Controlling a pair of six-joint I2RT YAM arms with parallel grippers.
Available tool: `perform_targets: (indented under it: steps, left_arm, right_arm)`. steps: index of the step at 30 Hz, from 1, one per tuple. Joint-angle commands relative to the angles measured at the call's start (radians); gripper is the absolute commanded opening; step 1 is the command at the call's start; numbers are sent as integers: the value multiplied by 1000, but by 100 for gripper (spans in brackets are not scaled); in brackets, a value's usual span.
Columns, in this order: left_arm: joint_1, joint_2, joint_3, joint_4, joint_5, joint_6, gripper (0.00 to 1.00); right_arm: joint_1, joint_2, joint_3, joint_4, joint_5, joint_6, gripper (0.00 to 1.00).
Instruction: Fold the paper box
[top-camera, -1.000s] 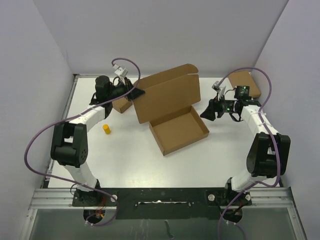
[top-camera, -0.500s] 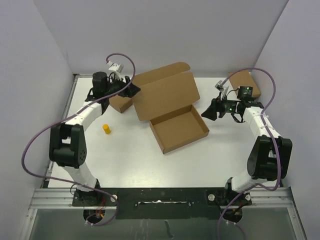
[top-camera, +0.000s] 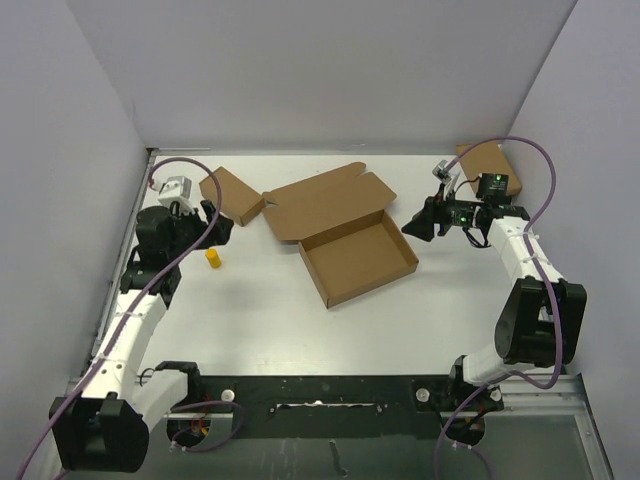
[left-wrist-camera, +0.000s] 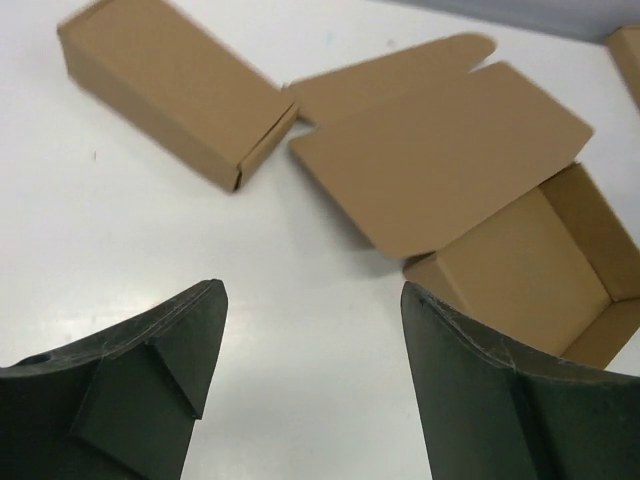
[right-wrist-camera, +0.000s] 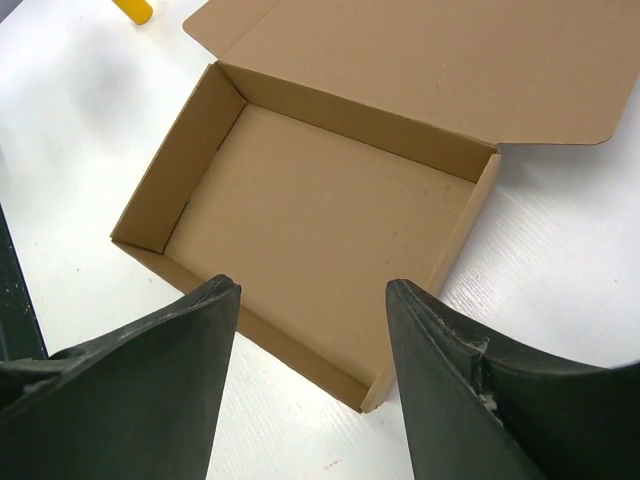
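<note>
— Two grippers, both spread wide with nothing between the fingers?
— Yes. The left gripper (left-wrist-camera: 310, 330) hangs at the left of the top view, beside the small box. The right gripper (right-wrist-camera: 310, 300) hovers just right of the box.
— Where's the box (top-camera: 345, 235)?
— Mid-frame on the table (top-camera: 300, 330), tray walls up, lid open toward the upper left, near a small box (top-camera: 232, 195).
</note>
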Motion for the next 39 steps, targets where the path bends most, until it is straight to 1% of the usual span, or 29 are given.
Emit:
perform_targets:
  steps: [1,4,6,10,12,16,20,24,26,30,33,35,37,39]
  left_arm:
    - [3,-28,-58,-173,-148,-107,69]
    - [3,-7,-46,-240,-229,-154,69]
    - [3,34,-24,-284,-292,-173,70]
    - [3,152,42,-388,-423,-225,70]
    - [2,228,78,-421,-452,-245,70]
    - [-5,351,154,-459,-470,-266,69]
    - [-12,420,179,-403,-449,-270,68]
    - [-12,494,216,-392,-441,-274,66]
    - [-12,525,226,-389,-441,-276,60]
    - [-12,564,230,-376,-447,-279,54]
    - [-12,580,229,-363,-447,-280,45]
    - [-11,590,231,-359,-446,-283,42]
    - [-11,599,235,-361,-445,-290,37]
    - [-10,598,231,-357,-445,-295,28]
  right_arm:
    - [-2,-21,0,33,-45,6,61]
    - [-1,-16,-1,32,-44,5,61]
    - [0,-12,0,30,-44,3,61]
    - [3,-8,0,29,-41,0,61]
    - [4,-5,0,28,-40,-2,61]
    - [8,-3,1,24,-37,-4,61]
    - [11,-1,-1,25,-37,-5,61]
    - [13,0,-1,25,-37,-5,61]
    - [13,0,-1,24,-37,-6,61]
    - [13,2,-1,25,-37,-6,61]
    - [16,3,-1,24,-39,-8,61]
    - [16,3,-1,25,-39,-8,61]
    - [18,3,-1,23,-39,-8,61]
    - [19,3,-1,23,-39,-8,61]
